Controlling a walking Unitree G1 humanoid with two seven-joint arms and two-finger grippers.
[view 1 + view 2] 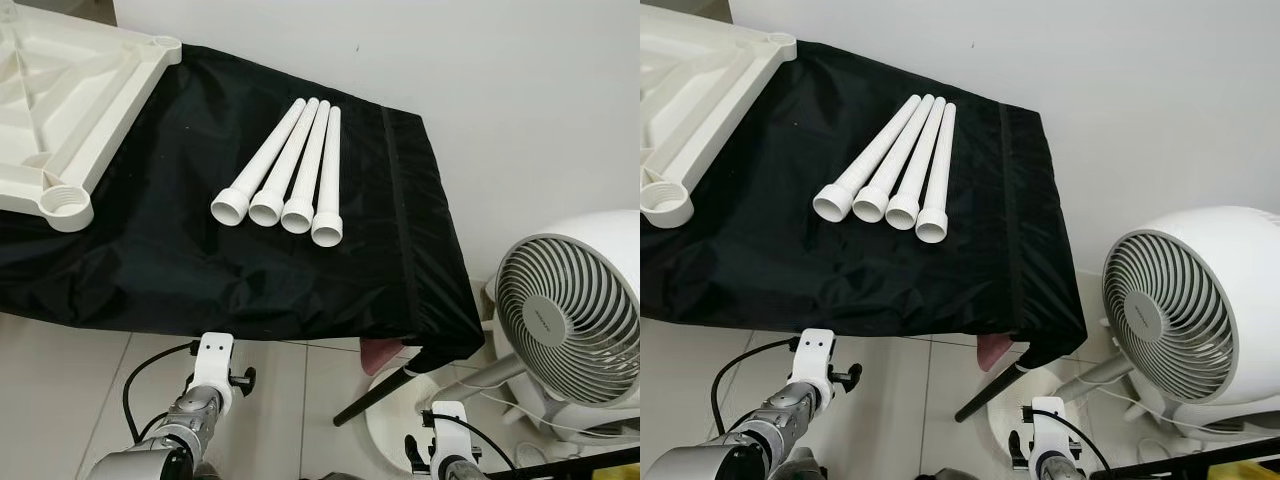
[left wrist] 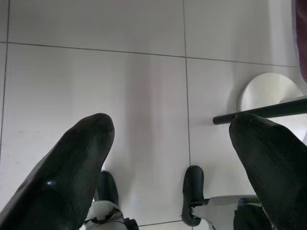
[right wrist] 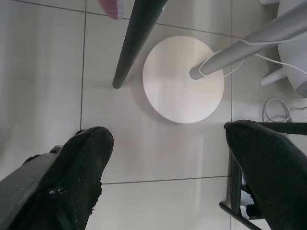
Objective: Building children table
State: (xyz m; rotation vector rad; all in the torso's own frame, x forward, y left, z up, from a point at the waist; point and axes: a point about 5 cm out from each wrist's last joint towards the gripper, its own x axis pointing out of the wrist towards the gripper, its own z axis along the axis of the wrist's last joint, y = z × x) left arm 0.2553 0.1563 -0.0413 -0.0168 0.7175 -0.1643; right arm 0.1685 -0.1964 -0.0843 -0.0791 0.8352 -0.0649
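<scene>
Hanging low over the pale tiled floor (image 2: 96, 72), the left hand (image 2: 170, 139) and the right hand (image 3: 165, 139) both have their black fingers spread wide and carry nothing. The step in hand looks like a first reach for a leg, not yet begun.

Four white plastic tube legs (image 1: 285, 175) lie side by side, touching, on the surface draped in black cloth (image 1: 150, 260), their flared open collars toward the robot and their far ends slightly converging. The cream plastic tabletop (image 1: 60, 110) rests upside down at the robot's left end of the surface, well apart from the legs, with one threaded round corner socket (image 1: 66, 203) facing up near the front edge.

To do it well, the robot probably should lift an outermost leg first, gripping mid-shaft so the neighbours do not roll, then bring its collar end squarely over the socket before turning.

Counted: four legs, one tabletop, one socket clearly seen, one white round fan (image 1: 568, 310) standing on the floor at the robot's right.
</scene>
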